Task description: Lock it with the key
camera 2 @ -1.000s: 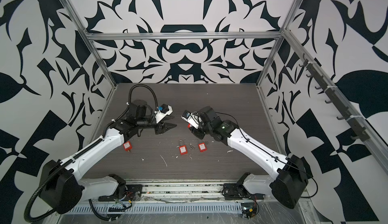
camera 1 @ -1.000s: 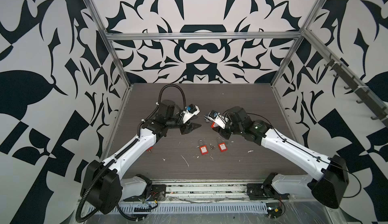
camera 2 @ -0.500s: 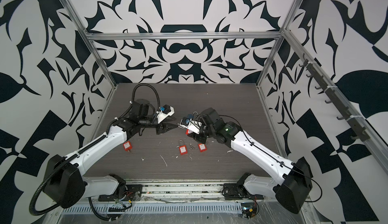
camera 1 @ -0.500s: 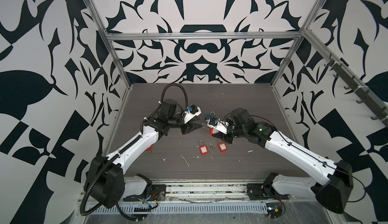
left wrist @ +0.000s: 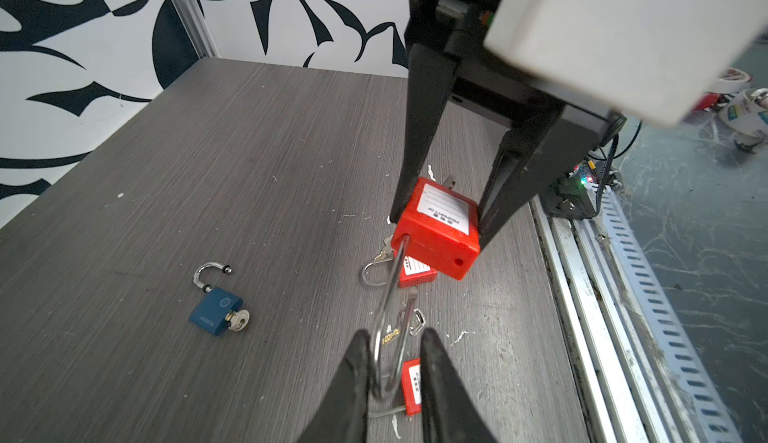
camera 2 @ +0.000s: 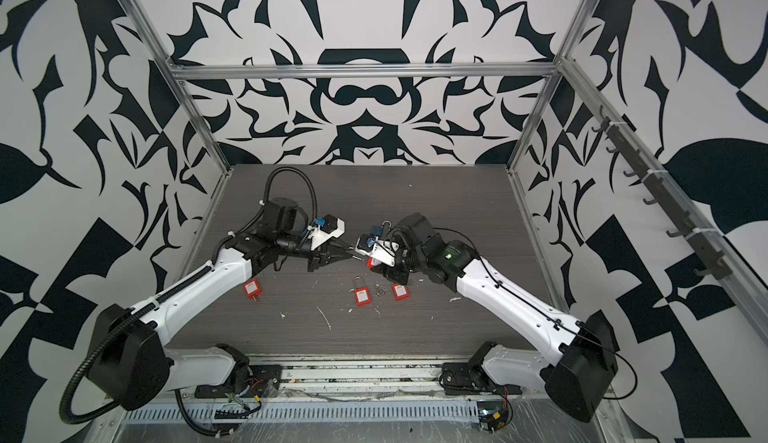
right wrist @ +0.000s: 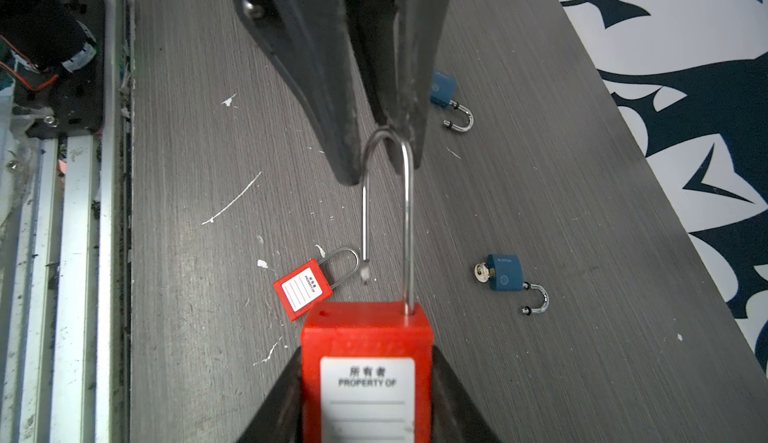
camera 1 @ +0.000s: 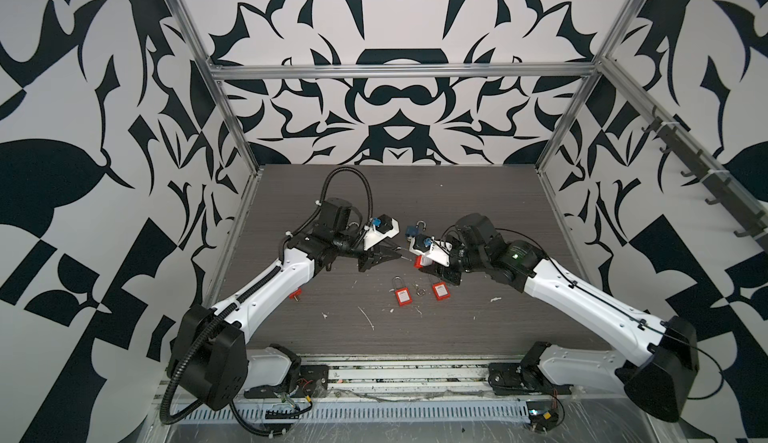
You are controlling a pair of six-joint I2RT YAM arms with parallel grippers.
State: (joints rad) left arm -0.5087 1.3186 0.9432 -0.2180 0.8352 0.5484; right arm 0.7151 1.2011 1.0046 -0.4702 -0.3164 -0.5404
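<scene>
Both arms reach inward and meet at mid-table. Right gripper (left wrist: pixel 439 221) clamps the red padlock (left wrist: pixel 432 250) by its body; left gripper (left wrist: pixel 395 339) is closing about its shackle.

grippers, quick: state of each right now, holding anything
Left gripper: partly open, closing about the bend of the shackle on the red padlock.
Right gripper: closed on the red padlock's body.

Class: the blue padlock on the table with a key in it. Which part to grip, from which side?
Probably take the blue padlock by its body, across the two bare side edges, from above. It lies flat on the table, so both broad faces cannot be reached; the open shackle fills one end, the key the other.
</scene>
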